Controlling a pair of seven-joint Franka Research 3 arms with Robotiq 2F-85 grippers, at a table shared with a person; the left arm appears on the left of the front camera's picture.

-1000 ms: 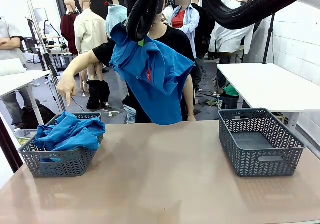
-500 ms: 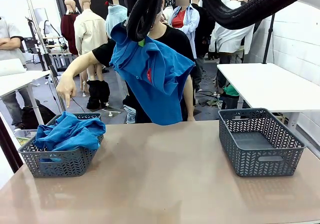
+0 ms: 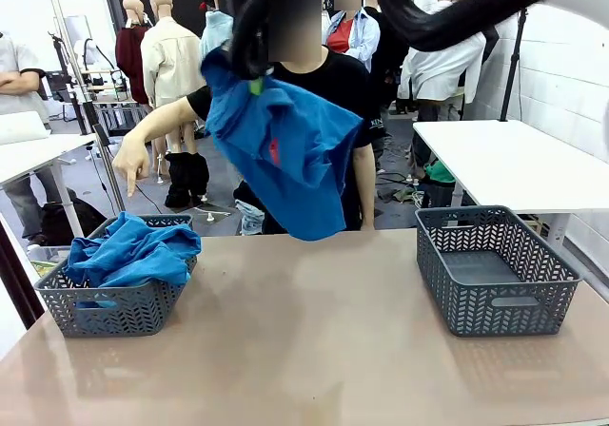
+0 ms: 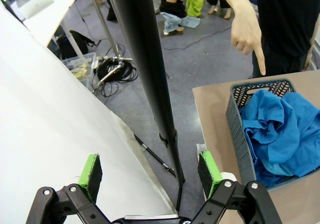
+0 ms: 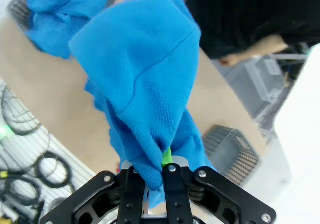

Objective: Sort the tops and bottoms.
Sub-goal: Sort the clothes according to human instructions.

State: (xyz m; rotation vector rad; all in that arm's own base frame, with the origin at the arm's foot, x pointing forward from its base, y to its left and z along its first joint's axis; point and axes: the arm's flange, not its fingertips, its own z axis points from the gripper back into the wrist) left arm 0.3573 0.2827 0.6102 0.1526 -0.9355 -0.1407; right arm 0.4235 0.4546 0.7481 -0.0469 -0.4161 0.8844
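We hold one blue top (image 3: 281,155) high above the table (image 3: 314,350) in our right pincer (image 5: 157,170), whose fingers are pressed together on a bunched fold of the cloth; the garment hangs down long and loose from that pinch, clear of the table. The person's hand (image 3: 131,164) points down at the left basket (image 3: 109,307), where more blue tops (image 3: 133,250) already lie heaped. So the drop spot lies to our left of the hanging top and well below it, while the right basket (image 3: 495,269) sits on the far side. We judge the carry must run leftward, then down. Our left pincer (image 4: 150,176) is spread wide and holds nothing, off the table's left edge, just beside that basket
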